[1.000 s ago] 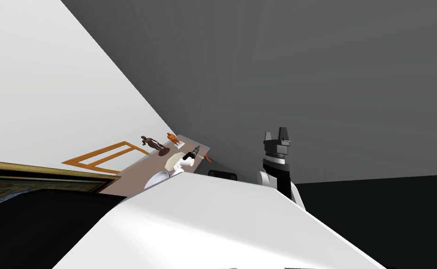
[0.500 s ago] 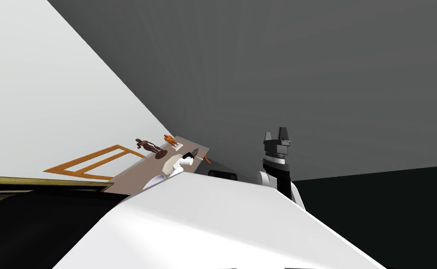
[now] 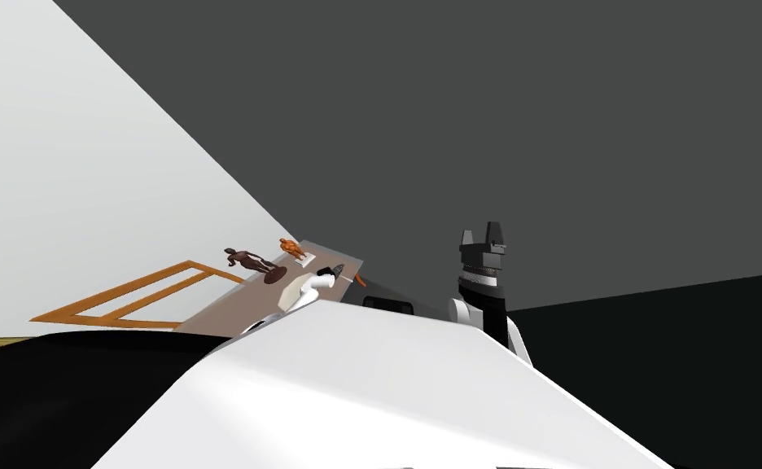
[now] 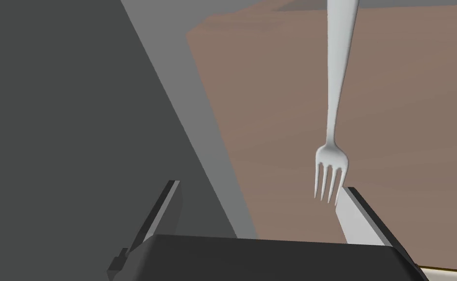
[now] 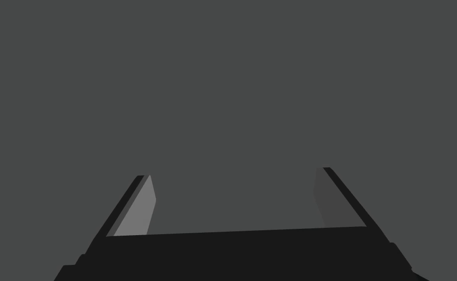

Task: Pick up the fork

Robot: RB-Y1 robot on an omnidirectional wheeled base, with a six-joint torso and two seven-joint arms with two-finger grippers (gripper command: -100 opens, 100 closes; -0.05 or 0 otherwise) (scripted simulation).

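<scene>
A light grey fork (image 4: 337, 97) lies on the brown table (image 4: 408, 122), tines toward my left gripper (image 4: 260, 186). That gripper is open and holds nothing. The tines end just beside the tip of one of its fingers (image 4: 357, 217), on its inner side. The other finger hangs past the table's edge, over the grey floor. In the head view my left gripper (image 3: 339, 269) reaches over the table's near corner. My right gripper (image 3: 485, 238) is raised to the right of the table, open and holding nothing, before a flat dark grey surface (image 5: 232, 88).
On the table (image 3: 233, 305) stand a dark brown figurine (image 3: 249, 262) and an orange figurine (image 3: 291, 247). A cream object (image 3: 294, 291) lies by my left arm. An orange frame (image 3: 135, 297) lies left of the table. Black areas spread at the lower left and right.
The whole head view has turned, so the table and figurines sit further left in it: my own move. Only my right arm holds the same place in the picture.
</scene>
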